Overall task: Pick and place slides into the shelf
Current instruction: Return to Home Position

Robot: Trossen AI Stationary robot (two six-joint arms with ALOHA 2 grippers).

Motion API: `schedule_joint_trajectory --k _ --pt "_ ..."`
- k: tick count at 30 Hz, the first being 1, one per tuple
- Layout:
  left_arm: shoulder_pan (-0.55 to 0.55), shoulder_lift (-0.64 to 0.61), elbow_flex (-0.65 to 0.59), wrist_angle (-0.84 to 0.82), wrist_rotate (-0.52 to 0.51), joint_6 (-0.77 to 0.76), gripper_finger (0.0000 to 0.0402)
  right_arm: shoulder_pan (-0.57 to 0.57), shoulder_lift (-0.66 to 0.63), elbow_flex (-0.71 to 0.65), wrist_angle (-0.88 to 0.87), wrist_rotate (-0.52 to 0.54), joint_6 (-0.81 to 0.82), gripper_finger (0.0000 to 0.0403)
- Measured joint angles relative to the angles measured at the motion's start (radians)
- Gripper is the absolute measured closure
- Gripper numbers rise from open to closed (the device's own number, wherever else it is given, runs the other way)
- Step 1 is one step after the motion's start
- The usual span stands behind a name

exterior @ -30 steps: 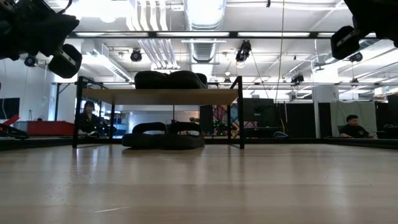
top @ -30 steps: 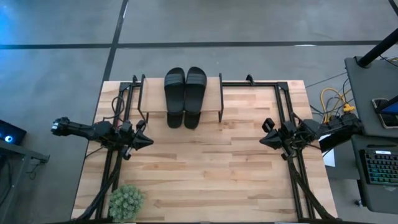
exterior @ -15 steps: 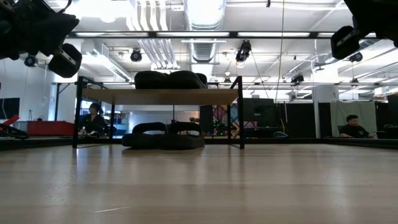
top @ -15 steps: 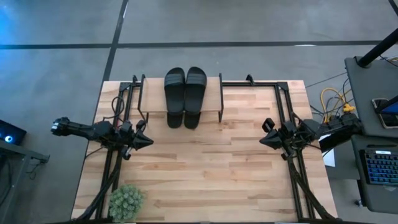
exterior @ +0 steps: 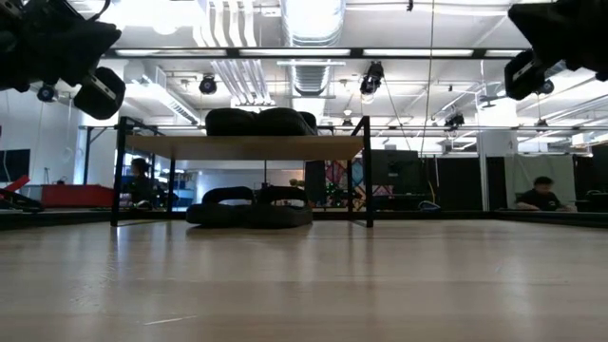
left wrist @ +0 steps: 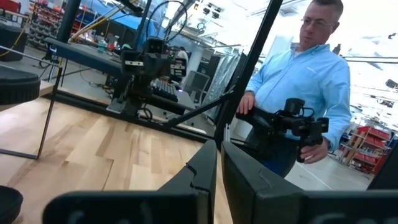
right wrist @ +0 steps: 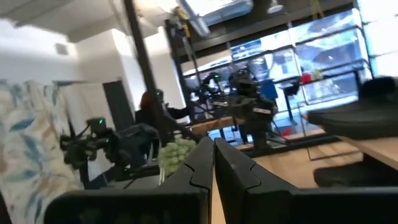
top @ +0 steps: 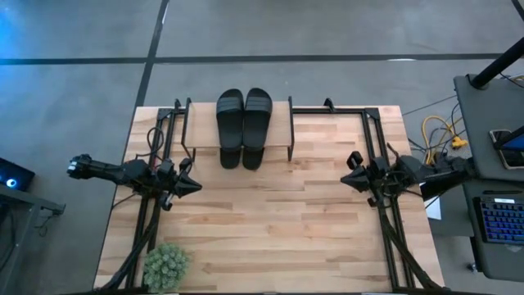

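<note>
Two black slides (top: 243, 106) lie side by side on the shelf's light wood top board (top: 282, 123), at the table's far middle. Two more slides (top: 241, 156) sit on the tabletop under the board, their near ends sticking out. The low view shows the upper pair (exterior: 261, 122) on the board (exterior: 242, 147) and the lower pair (exterior: 249, 209) between the black legs. My left gripper (top: 196, 187) hovers shut near the table's left side, pointing right. My right gripper (top: 347, 180) hovers shut near the right side, pointing left. Each is well clear of the shelf.
A small green potted plant (top: 166, 265) stands at the table's near left corner. Black arm frames (top: 155, 147) run along both table sides. A person in a blue shirt (left wrist: 305, 81) stands beyond the table's right side. A desk with a keyboard (top: 499, 217) sits to the right.
My right gripper has shifted a little toward the table's far edge, staying shut. The left arm, the slides and the shelf have kept still.
</note>
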Motion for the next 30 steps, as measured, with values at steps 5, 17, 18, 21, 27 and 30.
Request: schedule_joint_trajectory --k 5,17,18,21,27,30 --pt "0.000 0.000 0.000 0.000 0.000 0.000 0.0391 -0.053 -0.018 0.000 -0.055 -0.160 -0.018 0.0394" --pt "0.000 -0.001 0.000 0.005 0.000 0.000 0.0391 -0.053 -0.020 0.001 -0.242 -0.258 -0.109 0.0394" --pt "0.000 -0.001 0.000 0.005 0.000 0.000 0.0391 -0.053 -0.020 0.001 -0.245 -0.227 -0.090 0.0394" --pt "0.000 -0.001 0.000 0.005 0.000 0.000 0.0391 -0.053 -0.020 0.001 -0.256 -0.167 -0.043 0.0394" --pt "0.000 0.000 0.000 0.007 0.000 0.000 0.0391 -0.053 -0.020 0.001 -0.256 -0.157 -0.045 0.0394" --pt "0.000 -0.002 0.000 0.008 0.000 0.000 0.0391 -0.053 -0.020 0.001 -0.255 -0.158 -0.087 0.0394"
